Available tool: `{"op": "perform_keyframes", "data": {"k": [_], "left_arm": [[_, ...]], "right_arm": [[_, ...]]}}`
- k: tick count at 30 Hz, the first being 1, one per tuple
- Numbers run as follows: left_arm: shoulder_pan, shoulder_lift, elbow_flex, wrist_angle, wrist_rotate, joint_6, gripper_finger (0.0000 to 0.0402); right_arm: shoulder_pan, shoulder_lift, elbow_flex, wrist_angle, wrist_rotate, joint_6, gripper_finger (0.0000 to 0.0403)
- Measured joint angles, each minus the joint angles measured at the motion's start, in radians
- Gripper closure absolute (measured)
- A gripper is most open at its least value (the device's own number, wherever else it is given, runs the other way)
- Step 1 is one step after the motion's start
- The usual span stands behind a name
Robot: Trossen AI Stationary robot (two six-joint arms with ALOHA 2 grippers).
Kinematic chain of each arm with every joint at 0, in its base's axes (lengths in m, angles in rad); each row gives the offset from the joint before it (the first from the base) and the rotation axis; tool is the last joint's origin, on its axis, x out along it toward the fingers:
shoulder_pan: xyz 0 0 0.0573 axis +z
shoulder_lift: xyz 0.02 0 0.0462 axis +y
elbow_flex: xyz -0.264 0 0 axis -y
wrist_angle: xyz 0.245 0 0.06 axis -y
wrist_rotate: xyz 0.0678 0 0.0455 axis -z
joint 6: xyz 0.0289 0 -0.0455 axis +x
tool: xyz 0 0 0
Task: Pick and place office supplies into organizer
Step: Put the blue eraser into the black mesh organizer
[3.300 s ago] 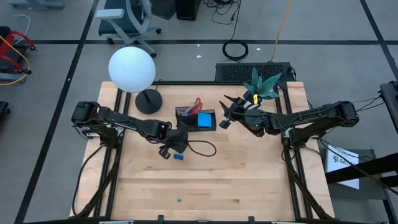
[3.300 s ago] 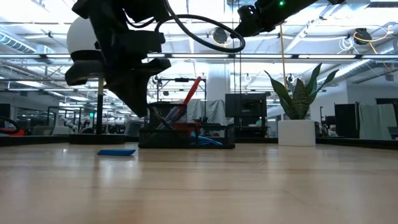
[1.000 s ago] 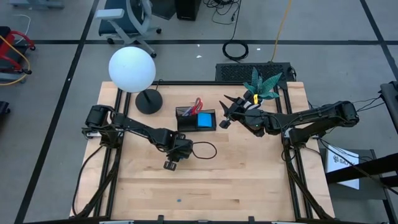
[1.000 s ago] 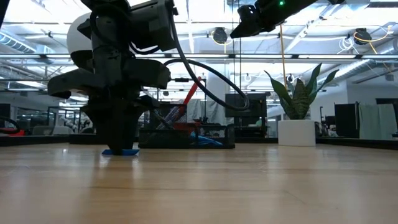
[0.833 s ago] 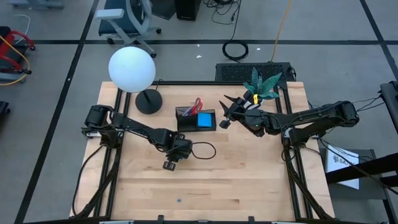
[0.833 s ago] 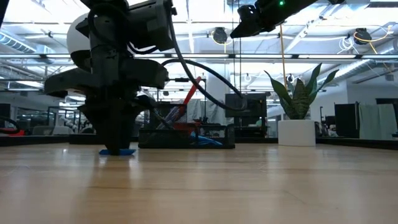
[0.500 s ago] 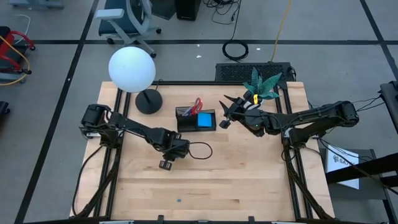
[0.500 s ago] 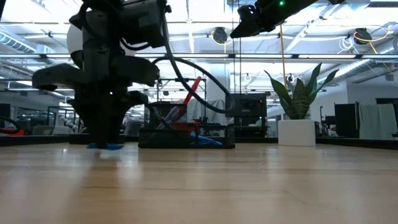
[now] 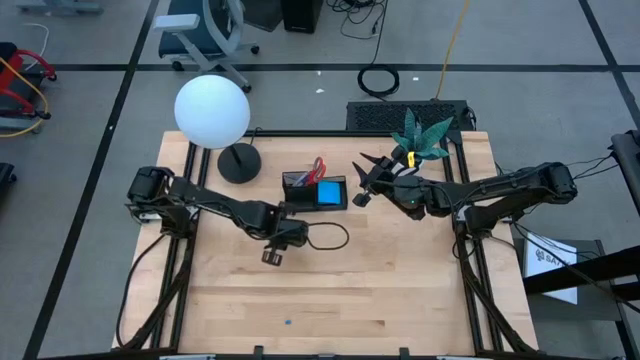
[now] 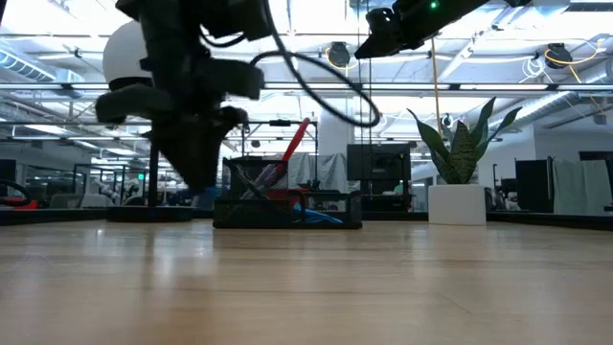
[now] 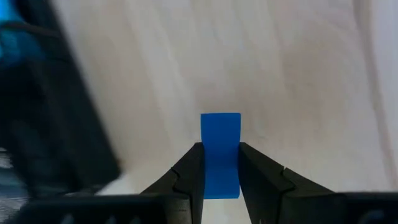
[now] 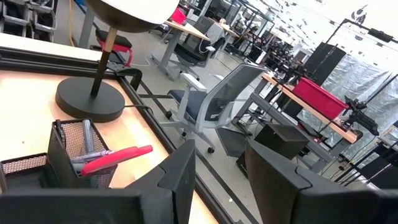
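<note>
My left gripper (image 9: pixel 272 256) hangs over the middle of the table, just near of the organizer (image 9: pixel 315 192), and is shut on a small blue eraser (image 11: pixel 220 134). The low view shows this gripper (image 10: pixel 201 182) above the tabletop. The black mesh organizer (image 10: pixel 287 206) holds red-handled scissors (image 9: pixel 318 168), pens and a bright blue note pad (image 9: pixel 328 193). My right gripper (image 9: pixel 365 180) waits high up to the right of the organizer. It is open, with nothing between its fingers (image 12: pixel 180 180). My left gripper pinches the eraser between its two fingers, one on each long side (image 11: pixel 219 168). The fingers point steeply down from above. The eraser's far end (image 11: pixel 220 121) sticks out past the fingertips. The eraser is lifted clear of the table.
A lamp with a white globe (image 9: pixel 212 112) and a round black base (image 9: pixel 239 163) stands at the far left. A green plant (image 9: pixel 420 135) stands at the far right. The left arm's cable (image 9: pixel 325 238) loops over the table. A tiny blue speck (image 9: pixel 288 322) lies near the front edge.
My left gripper has risen from the tabletop and tipped a little, still shut on the blue eraser. The eraser lay on the wood a second ago and now hangs clear of it. My right arm has kept still.
</note>
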Motion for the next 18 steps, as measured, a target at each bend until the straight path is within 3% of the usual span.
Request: {"op": "perform_keyframes", "data": {"k": [12,18], "left_arm": [[0.045,-0.001,0.063,-0.018,-0.258,0.034,0.0309],[0.093,-0.001,0.063,-0.017,-0.336,0.046,0.0309]], "right_arm": [[0.000,0.000,0.000,0.000,0.000,0.000,0.0271],[0.000,0.000,0.000,0.000,0.000,0.000,0.0271]]}}
